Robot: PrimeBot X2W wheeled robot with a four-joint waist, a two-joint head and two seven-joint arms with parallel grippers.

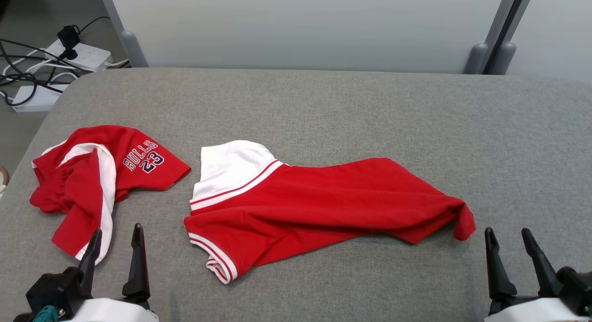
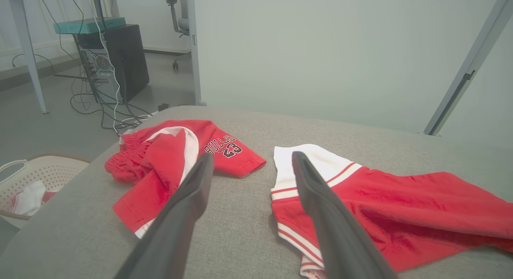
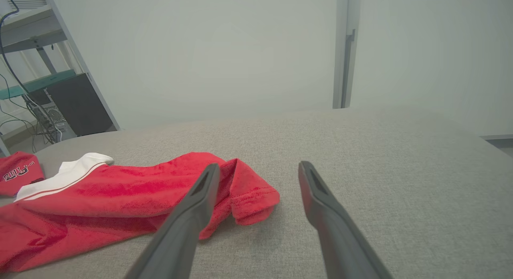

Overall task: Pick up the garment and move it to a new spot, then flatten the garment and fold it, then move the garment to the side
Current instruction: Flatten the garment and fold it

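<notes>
A red shirt-like garment (image 1: 323, 201) with a white shoulder panel and striped trim lies crumpled across the middle of the grey padded table (image 1: 370, 109). It also appears in the left wrist view (image 2: 400, 207) and the right wrist view (image 3: 120, 191). A second red and white garment (image 1: 92, 174) printed BULLS 23 lies bunched at the table's left (image 2: 160, 150). My left gripper (image 1: 117, 230) stands open near the front edge between the two pieces, above the cloth (image 2: 252, 155). My right gripper (image 1: 507, 232) is open just right of the shirt's red end (image 3: 259, 165). Neither touches fabric.
Grey partition panels (image 1: 305, 26) stand behind the table. Power strips and cables (image 1: 78, 53) lie on the floor past the far left corner. A pale perforated basket (image 2: 48, 174) sits below the table's left edge, and a computer tower (image 2: 116, 58) stands further back.
</notes>
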